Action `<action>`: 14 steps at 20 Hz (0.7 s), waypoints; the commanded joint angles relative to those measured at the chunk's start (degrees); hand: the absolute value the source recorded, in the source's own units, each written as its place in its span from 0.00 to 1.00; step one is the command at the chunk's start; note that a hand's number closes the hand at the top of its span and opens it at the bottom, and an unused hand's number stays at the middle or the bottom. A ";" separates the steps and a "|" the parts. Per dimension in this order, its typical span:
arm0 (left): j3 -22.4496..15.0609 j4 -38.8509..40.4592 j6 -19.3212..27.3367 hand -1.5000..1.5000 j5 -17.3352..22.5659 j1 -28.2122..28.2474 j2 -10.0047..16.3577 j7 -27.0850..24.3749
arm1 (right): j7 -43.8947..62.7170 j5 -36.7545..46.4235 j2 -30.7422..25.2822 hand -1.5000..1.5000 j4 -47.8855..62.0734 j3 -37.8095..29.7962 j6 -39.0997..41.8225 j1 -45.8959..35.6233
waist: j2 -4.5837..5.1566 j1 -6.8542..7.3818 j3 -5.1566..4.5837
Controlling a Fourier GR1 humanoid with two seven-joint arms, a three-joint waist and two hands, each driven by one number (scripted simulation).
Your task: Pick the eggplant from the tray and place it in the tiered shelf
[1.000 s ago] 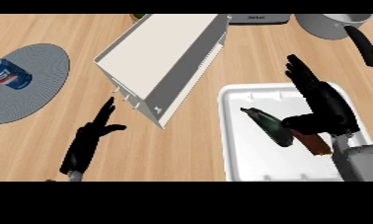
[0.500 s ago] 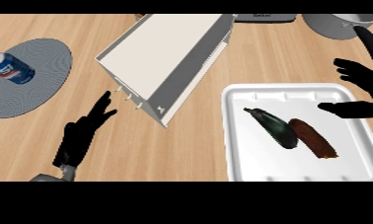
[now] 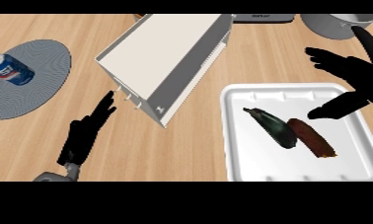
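Above the right edge of the tray (image 3: 241,161), the right hand (image 3: 355,77) is spread open. It should grasp the dark eggplant (image 3: 271,127), avoiding the brown item (image 3: 312,138) touching it.

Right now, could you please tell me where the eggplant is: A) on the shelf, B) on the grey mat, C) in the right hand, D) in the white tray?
D: the eggplant lies in the tray beside a brown item; the open right hand holds nothing.

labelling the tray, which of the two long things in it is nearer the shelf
The dark greenish eggplant, on the left; the brown one lies farther right.
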 commanded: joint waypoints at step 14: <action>3.82 2.94 -3.41 0.50 0.65 -2.34 1.17 -0.53 | 35.18 26.03 8.30 0.00 -8.65 25.82 11.01 -16.55 | 0.12 0.58 0.04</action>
